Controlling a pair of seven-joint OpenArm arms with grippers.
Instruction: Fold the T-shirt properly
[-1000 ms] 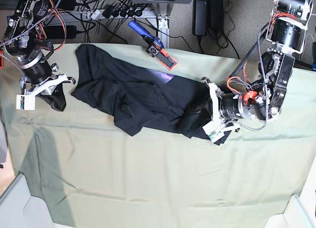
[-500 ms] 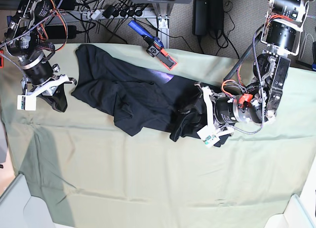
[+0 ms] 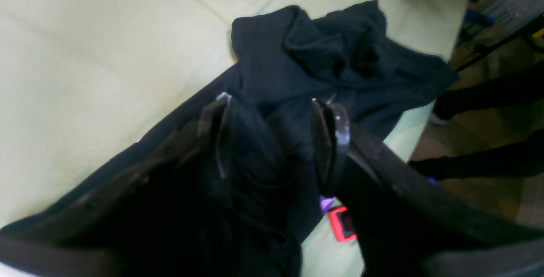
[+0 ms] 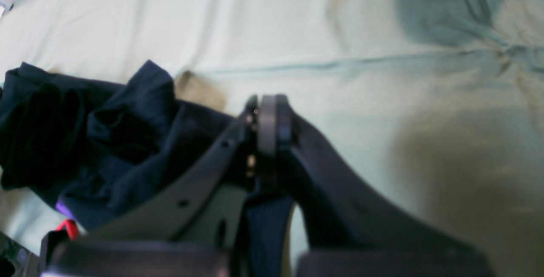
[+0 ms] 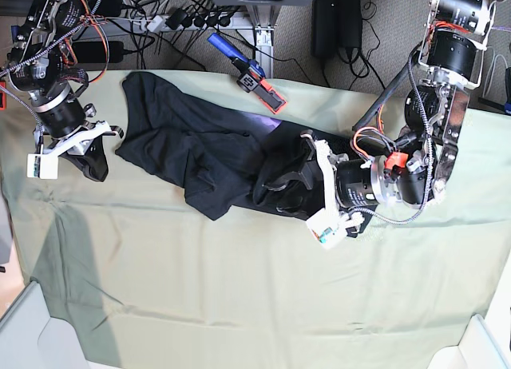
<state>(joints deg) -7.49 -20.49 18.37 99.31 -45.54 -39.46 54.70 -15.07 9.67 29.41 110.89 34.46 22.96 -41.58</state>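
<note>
Right gripper (image 5: 70, 143): at the left edge of the base view, over the cloth (image 5: 239, 305). My jaws are pinched together on nothing; my own fingers show as a small dark shape. In my right wrist view the fingers (image 4: 268, 120) meet flat, with dark fabric lying below them.

Shirt: a crumpled black heap across the upper middle of the cloth, stretching from my right gripper to my left one. It lies in thick folds and ridges, not flat. A small purple patch (image 5: 270, 124) peeks out near its top edge.

Tool (image 5: 247, 72): a blue and red hand tool at the far edge of the cloth, just above the shirt, apart from both grippers.

Left gripper (image 5: 315, 189): right of centre in the base view, at the shirt's right end. My jaws stand fairly wide with nothing held between them. In the left wrist view the two fingers (image 3: 335, 128) are over the shirt, which trails away ahead of them over the cloth.
</note>
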